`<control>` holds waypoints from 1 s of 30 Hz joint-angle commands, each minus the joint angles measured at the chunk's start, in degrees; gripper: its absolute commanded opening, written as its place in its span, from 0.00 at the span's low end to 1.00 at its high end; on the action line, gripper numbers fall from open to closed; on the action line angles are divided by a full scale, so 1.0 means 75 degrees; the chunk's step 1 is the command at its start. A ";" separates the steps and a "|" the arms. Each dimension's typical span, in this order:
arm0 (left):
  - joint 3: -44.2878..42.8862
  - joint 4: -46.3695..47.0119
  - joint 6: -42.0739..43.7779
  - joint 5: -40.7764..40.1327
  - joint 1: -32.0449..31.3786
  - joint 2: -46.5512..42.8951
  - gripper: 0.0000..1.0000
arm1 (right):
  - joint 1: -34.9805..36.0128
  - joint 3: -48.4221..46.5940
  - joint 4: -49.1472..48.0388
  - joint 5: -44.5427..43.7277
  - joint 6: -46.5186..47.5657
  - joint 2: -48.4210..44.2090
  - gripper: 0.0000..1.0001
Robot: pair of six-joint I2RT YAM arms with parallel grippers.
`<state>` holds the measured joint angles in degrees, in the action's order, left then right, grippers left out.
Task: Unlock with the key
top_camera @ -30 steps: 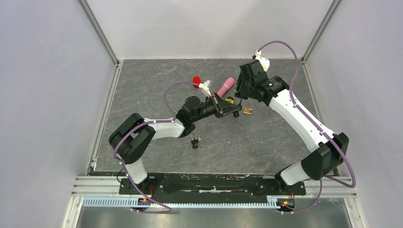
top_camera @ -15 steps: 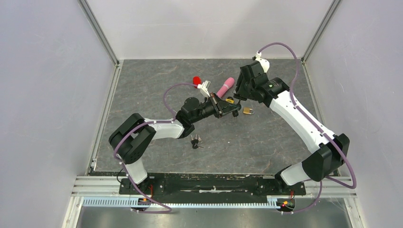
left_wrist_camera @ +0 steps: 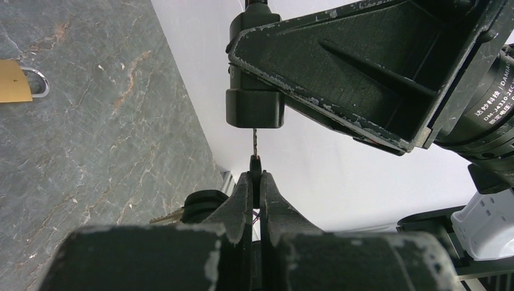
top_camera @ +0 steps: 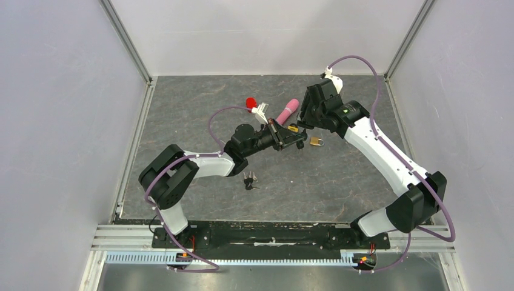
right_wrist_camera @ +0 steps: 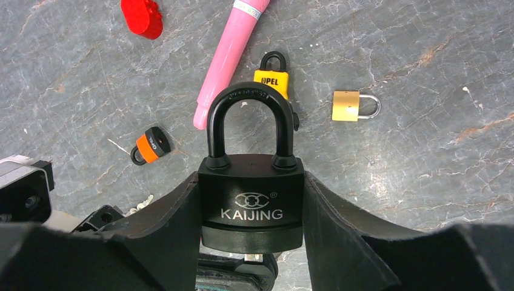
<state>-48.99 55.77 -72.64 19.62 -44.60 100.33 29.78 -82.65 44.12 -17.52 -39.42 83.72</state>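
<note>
The key [left_wrist_camera: 255, 165] is standing edge-on in the left wrist view, its long axis running straight out from the left hand [left_wrist_camera: 255, 182]. The thin blade is pointing away from the fingers and its tip is meeting the underside of the black KAIJING padlock [right_wrist_camera: 251, 182]; how deep it is sitting in the keyway is not showing. The left hand is pinching the key's head, its fingers closed narrow on it. The right hand [right_wrist_camera: 251, 221] is gripping the padlock's body by both sides, holding it off the surface [right_wrist_camera: 424, 151] with the seated shackle pointing away from the key. On the surface beneath are lying a yellow padlock [right_wrist_camera: 271, 76], a brass padlock [right_wrist_camera: 351, 105], a small orange padlock [right_wrist_camera: 150, 147], a pink cylinder [right_wrist_camera: 230, 57] and a red piece [right_wrist_camera: 141, 15], all apart from both hands. A bunch of keys [top_camera: 248, 180] is lying nearer the arm bases, beside the left arm.
</note>
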 commanded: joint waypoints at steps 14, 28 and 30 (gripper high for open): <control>-0.0867 -0.0607 0.0278 -0.0329 0.0204 -0.0406 0.02 | 0.0532 0.0355 -0.0726 0.0119 -0.0016 -0.0515 0.00; -0.0847 -0.2294 0.1716 -0.0343 0.0680 -0.1477 0.02 | 0.0535 0.0617 -0.0898 0.0195 -0.0064 -0.0681 0.00; -0.0884 -0.2642 0.2021 -0.0563 0.0623 -0.1616 0.02 | 0.0570 0.0752 -0.1025 0.0336 -0.0261 -0.0704 0.00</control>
<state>-52.03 38.65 -64.99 22.59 -41.39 92.64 32.95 -78.85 35.70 -18.50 -40.21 80.97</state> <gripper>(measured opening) 0.044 0.549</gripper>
